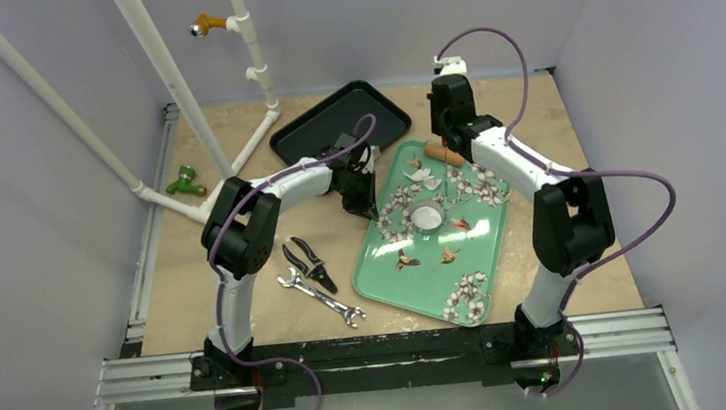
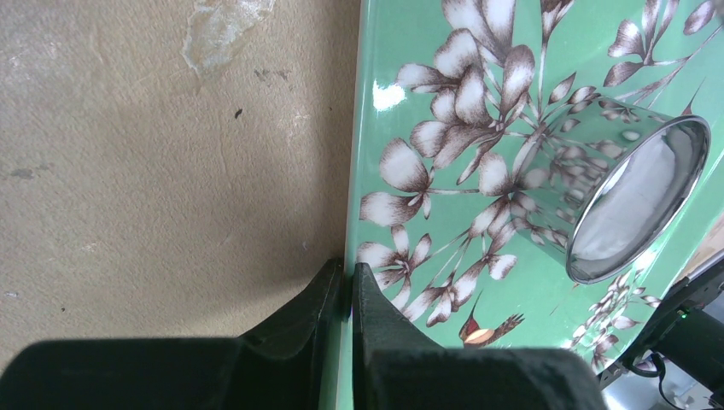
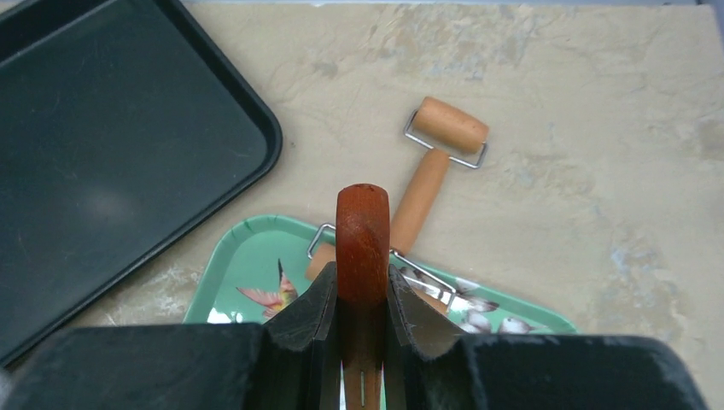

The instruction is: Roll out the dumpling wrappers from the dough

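Note:
A green floral tray [image 1: 390, 263] lies mid-table. On it stands a shiny metal ring [image 1: 427, 216], also in the left wrist view [image 2: 598, 184], with flat white dough, a dumpling wrapper [image 2: 636, 201], inside it. My left gripper [image 1: 361, 203] is at the tray's left edge, shut on the tray's rim [image 2: 350, 295]. My right gripper [image 1: 448, 145] hovers at the tray's far end, shut on a red-brown wooden handle [image 3: 362, 235] that sticks out past the fingers. Behind it lies a light wooden roller [image 3: 450, 125] with a wire frame.
A black tray [image 1: 339, 119] sits at the back, just beyond the green tray. Pliers [image 1: 309, 263] and a wrench [image 1: 323, 297] lie left of the green tray. White pipes [image 1: 256, 75] and a green fitting [image 1: 185, 182] stand at the back left.

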